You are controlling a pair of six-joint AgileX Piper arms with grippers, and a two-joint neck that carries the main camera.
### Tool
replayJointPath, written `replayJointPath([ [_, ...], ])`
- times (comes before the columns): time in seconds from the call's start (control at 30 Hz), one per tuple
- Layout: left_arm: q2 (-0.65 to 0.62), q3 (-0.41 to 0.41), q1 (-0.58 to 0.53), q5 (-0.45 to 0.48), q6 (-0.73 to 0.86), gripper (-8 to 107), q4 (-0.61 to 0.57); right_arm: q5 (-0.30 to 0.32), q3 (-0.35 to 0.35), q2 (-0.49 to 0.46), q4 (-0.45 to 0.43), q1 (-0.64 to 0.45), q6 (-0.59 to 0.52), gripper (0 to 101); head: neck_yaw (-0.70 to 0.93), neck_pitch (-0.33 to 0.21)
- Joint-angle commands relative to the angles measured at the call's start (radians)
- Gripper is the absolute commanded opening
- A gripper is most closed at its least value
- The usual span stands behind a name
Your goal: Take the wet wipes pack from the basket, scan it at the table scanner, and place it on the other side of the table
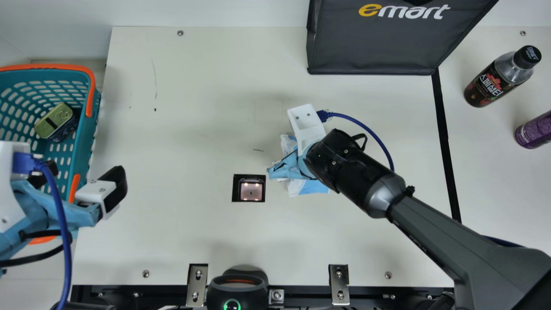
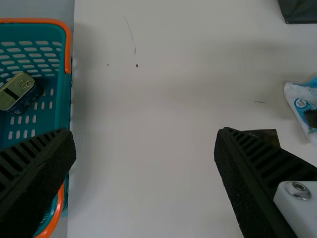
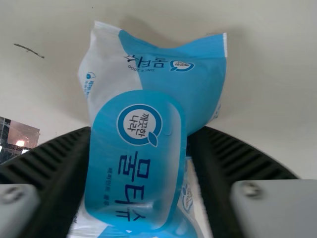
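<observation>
Right fingers clasp the wipes pack — scanner near, table edges far.

Cream table, flat top. Scanner set in it near the middle: black square, lit window. Wet wipes pack just right of scanner, white and blue; can't tell if it rests on the top or sits just above it. Dark grey bag at far edge, right of middle. Black strip runs from the bag's near right corner toward the near edge. Right of strip: black-capped bottle, dark label; purple bottle nearer, at view's edge. Two metal brackets on near edge, apart. Screws near the edges. Marks: long thin scratch far left, dark speck below it, short dark line beyond scanner.
</observation>
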Motion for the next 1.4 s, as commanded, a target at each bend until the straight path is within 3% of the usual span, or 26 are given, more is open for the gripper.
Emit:
replayJointPath([
  [0.0,0.0,0.0,0.0,0.0,0.0,90,0.0,0.001,0.0,-0.001,0.004,-0.002,0.002,35,0.002,-0.029],
  [0.17,0.0,0.0,0.0,0.0,0.0,90,0.0,0.013,-0.004,-0.022,0.007,-0.017,-0.006,1,0.002,-0.029],
  [0.2,0.0,0.0,0.0,0.0,0.0,90,0.0,0.016,-0.005,-0.029,0.007,-0.023,-0.011,0,0.002,-0.029],
  [0.6,0.0,0.0,0.0,0.0,0.0,90,0.0,0.043,0.007,-0.141,0.058,-0.202,-0.189,0,0.002,-0.029],
  [0.97,0.0,0.0,0.0,0.0,0.0,90,0.0,0.07,0.038,-0.207,0.174,-0.516,-0.505,0,0.002,-0.029],
  [1.37,0.0,0.0,0.0,0.0,0.0,90,0.0,0.093,0.015,-0.176,0.292,-0.876,-0.85,0,0.002,-0.029],
])
